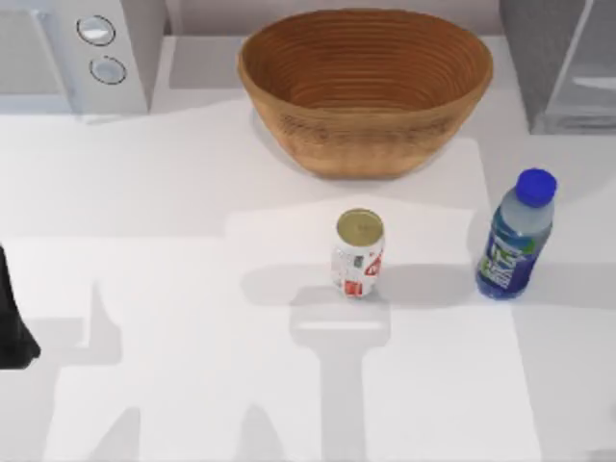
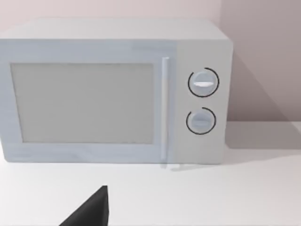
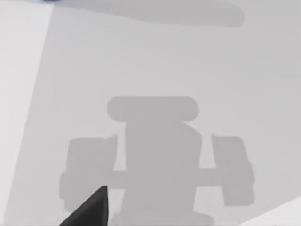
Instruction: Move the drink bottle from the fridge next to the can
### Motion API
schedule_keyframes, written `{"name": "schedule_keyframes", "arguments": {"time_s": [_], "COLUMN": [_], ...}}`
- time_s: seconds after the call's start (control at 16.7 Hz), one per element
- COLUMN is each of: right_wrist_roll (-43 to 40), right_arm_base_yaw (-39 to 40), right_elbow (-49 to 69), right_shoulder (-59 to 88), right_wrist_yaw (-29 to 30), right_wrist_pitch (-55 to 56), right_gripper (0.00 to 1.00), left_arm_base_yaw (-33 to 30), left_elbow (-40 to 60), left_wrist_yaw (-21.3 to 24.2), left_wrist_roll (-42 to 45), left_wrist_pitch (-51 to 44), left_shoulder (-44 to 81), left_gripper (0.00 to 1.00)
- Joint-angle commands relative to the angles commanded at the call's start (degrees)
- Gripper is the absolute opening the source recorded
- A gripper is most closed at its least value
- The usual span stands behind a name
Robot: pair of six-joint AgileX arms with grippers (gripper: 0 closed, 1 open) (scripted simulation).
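The drink bottle (image 1: pixel 517 236), clear with a blue cap and blue label, stands upright on the table at the right, in front of the fridge (image 1: pixel 549 58). The white and red can (image 1: pixel 359 253) with a dull gold top stands upright near the table's middle, a good gap to the bottle's left. Neither is held. My left arm (image 1: pixel 12 322) is a dark shape at the table's left edge; a dark part of my left gripper (image 2: pixel 89 212) faces the microwave. A dark part of my right gripper (image 3: pixel 89 209) hangs over bare table and its own shadow.
A white microwave (image 1: pixel 72 53) with two round knobs stands at the back left. A brown woven basket (image 1: pixel 366 144) sits at the back centre, behind the can. The fridge's pale glassy door panel (image 1: pixel 589 72) stands at the back right corner.
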Motion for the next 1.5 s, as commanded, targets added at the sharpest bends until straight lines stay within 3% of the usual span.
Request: {"name": "schedule_keyframes", "arguments": {"time_s": [1.02, 1.26, 1.5], "right_wrist_roll": [-83.7, -96.9, -102.0], "right_arm_base_yaw": [-75.0, -86.8, -91.3], "right_elbow": [26.9, 31.1, 32.7], "right_shoulder": [85.1, 98.4, 103.5], "right_wrist_yaw": [-38.3, -44.7, -47.3], "right_wrist_pitch": [-1.1, -1.0, -1.0], "right_gripper": [1.00, 1.00, 1.00], "left_arm_base_yaw": [0.0, 0.0, 0.0], "left_elbow": [0.0, 0.0, 0.0], "left_wrist_yaw": [0.0, 0.0, 0.0], "left_wrist_roll": [0.0, 0.0, 0.0], "left_wrist_pitch": [0.0, 0.0, 0.0], "left_shoulder": [0.0, 0.0, 0.0], "left_gripper": [1.00, 1.00, 1.00]}}
